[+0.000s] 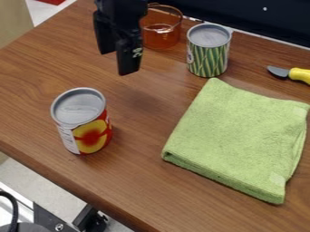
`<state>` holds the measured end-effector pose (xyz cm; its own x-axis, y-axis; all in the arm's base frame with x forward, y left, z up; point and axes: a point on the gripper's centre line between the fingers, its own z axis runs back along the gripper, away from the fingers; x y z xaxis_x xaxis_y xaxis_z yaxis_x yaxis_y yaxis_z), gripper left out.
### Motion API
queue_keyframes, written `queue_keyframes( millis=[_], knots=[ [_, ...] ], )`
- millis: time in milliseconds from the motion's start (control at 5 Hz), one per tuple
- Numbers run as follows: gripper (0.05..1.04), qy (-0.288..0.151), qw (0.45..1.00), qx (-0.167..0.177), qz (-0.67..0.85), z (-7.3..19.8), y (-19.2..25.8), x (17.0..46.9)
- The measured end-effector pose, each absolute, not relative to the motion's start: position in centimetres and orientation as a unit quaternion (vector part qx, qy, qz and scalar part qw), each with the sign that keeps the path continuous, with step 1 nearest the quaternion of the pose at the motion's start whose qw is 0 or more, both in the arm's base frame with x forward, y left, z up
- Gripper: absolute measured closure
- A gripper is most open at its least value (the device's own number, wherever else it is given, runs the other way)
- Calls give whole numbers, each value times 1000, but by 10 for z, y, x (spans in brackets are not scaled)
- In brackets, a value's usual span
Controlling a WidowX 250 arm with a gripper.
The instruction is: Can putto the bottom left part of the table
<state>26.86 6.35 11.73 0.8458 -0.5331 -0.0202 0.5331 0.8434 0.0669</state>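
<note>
The black gripper [116, 60] hangs over the upper left of the table, its fingers apart with nothing between them. Below it and to the left, a can with a red and yellow label [84, 121] stands upright near the table's front left edge. Another can, with green and gold stripes [208, 50], stands upright to the gripper's right, towards the back. Neither can is touched by the gripper. The brown wooden table [142, 181] runs diagonally across the view.
A folded green cloth [239, 138] lies at the right. Behind the gripper is a clear orange-tinted cup [161, 34], close to the striped can. A yellow-handled utensil [297, 75] lies at the right edge. Beyond the front edge, black equipment [91, 221] stands lower down.
</note>
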Motion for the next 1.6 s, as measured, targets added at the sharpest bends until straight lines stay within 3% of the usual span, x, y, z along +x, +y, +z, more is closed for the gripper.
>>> queue_keyframes(
  millis=[400, 800, 1000, 1400, 1600],
  knots=[
    [83, -42, 865, 30, -499, 109, 49, 235],
    [83, -49, 845, 5, -532, 105, 35, 205],
    [83, -38, 832, 29, -552, 94, 32, 192],
    [83, -30, 759, 86, -645, 83, 43, 195],
    [83, -11, 723, 88, -685, 82, 49, 198]
  ],
)
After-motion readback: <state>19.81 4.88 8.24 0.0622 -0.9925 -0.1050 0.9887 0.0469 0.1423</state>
